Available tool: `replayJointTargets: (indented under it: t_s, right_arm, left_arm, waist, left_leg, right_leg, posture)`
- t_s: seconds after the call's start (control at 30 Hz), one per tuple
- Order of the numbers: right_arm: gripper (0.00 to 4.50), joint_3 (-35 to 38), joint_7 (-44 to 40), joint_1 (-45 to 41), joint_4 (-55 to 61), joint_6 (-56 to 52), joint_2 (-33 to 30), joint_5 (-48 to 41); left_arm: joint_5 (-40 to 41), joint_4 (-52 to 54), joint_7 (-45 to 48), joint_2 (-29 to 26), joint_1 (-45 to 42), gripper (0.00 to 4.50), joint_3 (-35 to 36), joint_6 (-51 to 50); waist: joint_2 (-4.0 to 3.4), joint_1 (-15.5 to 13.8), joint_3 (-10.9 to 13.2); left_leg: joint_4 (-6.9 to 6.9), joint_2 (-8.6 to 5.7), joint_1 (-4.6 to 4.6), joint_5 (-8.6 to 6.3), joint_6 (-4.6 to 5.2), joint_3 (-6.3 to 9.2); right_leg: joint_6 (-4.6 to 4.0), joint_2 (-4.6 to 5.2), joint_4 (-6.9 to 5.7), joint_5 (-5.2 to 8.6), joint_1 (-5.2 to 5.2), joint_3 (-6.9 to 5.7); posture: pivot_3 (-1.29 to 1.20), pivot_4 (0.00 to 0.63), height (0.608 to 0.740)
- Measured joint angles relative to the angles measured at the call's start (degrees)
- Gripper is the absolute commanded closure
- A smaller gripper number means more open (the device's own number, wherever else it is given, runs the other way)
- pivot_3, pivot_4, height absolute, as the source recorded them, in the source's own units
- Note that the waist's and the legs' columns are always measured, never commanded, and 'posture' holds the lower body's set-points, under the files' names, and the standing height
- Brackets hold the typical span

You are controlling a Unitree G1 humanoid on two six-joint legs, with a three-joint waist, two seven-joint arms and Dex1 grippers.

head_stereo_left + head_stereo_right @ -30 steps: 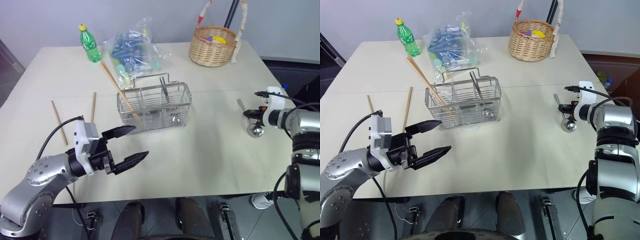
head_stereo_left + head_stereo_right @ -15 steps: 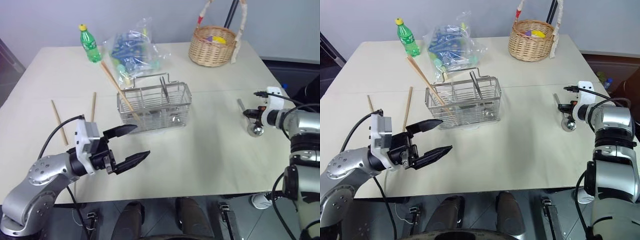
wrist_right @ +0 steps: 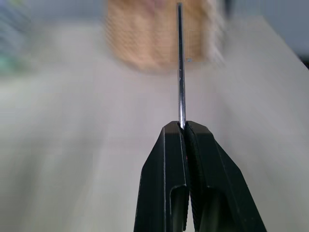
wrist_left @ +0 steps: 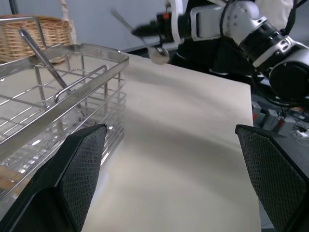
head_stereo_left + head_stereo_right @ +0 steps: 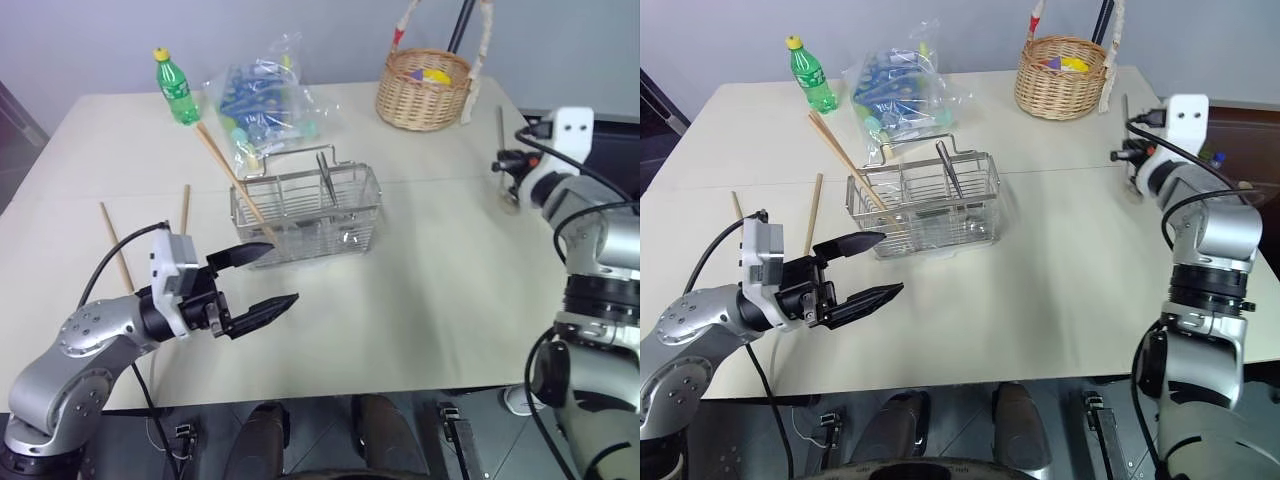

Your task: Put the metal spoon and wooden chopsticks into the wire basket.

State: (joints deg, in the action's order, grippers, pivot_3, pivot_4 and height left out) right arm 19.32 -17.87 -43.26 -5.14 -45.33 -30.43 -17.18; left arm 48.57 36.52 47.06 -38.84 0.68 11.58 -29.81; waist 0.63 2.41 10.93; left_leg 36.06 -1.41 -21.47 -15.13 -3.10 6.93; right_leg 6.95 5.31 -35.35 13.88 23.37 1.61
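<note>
Right tool (image 3: 181, 126) pinches metal spoon (image 5: 503, 150) by handle, raised above tabletop (image 5: 440, 290) near wicker basket (image 5: 424, 90). Left tool (image 5: 252, 279) spread wide, empty, hovering just before wire basket (image 5: 305, 212). Wooden chopsticks: one leans in wire basket (image 5: 235, 180), two lie on tabletop (image 5: 118, 245). Advice: carry spoon across, clear rim, lower bowl-first into compartment, release only once inside.

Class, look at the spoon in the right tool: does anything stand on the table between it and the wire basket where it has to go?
Nothing visible does. The right tool is shut on the metal spoon, held above the table. Only bare tabletop lies between it and the wire basket; the wicker basket stands off to the far side.
</note>
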Motion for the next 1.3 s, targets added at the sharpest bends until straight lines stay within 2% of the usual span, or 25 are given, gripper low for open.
replayJointTargets:
  t_s: [0.27, 0.63, 0.93, 1.3]
  right_arm:
    - [4.45, -0.7, 2.0, -2.2, 16.1, -3.2, 9.5, -10.3]
    - [4.45, 1.4, 8.8, -4.6, 21.4, -4.4, 21.9, -27.2]
    - [4.45, -2.8, 9.6, -3.4, 22.2, -4.2, 24.5, -32.5]
    - [4.45, -6.6, 5.1, 0.1, 18.0, 0.2, 25.1, -32.5]
  left_arm:
    - [0.0, -1.5, 0.8, -0.6, -0.7, 0.00, 0.1, 0.0]
    - [0.8, -1.4, 0.4, -1.6, -0.1, 0.00, 1.1, -0.9]
    - [1.3, 0.3, -3.6, -1.7, 1.4, 0.00, 3.5, -1.1]
    - [2.8, 3.9, -8.3, -1.7, 5.8, 0.00, 7.4, -1.2]
  waist:
    - [-0.02, -0.1, 0.0]
    - [-0.05, 0.0, 0.0]
    - [-0.06, 0.1, 0.0]
    - [-0.07, 0.1, 0.0]
  left_leg:
    - [-0.01, 0.00, -0.02, 0.00, 0.00, 0.01]
    - [-0.06, 0.01, -0.01, 0.00, 0.00, 0.03]
    - [-0.08, 0.02, -0.01, 0.00, 0.00, 0.03]
    - [-0.11, 0.05, -0.01, 0.00, 0.00, 0.03]
  right_leg:
    - [0.00, 0.00, -0.01, 0.00, 0.04, 0.00]
    - [-0.01, 0.00, -0.05, 0.00, 0.09, 0.00]
    - [-0.01, -0.01, -0.07, 0.00, 0.12, 0.00]
    - [-0.08, -0.04, -0.06, 0.04, 0.13, 0.00]
  posture:
    - [0.00, 0.150, 0.740]
    - [0.00, 0.150, 0.740]
    - [0.00, 0.150, 0.740]
    - [0.00, 0.150, 0.740]
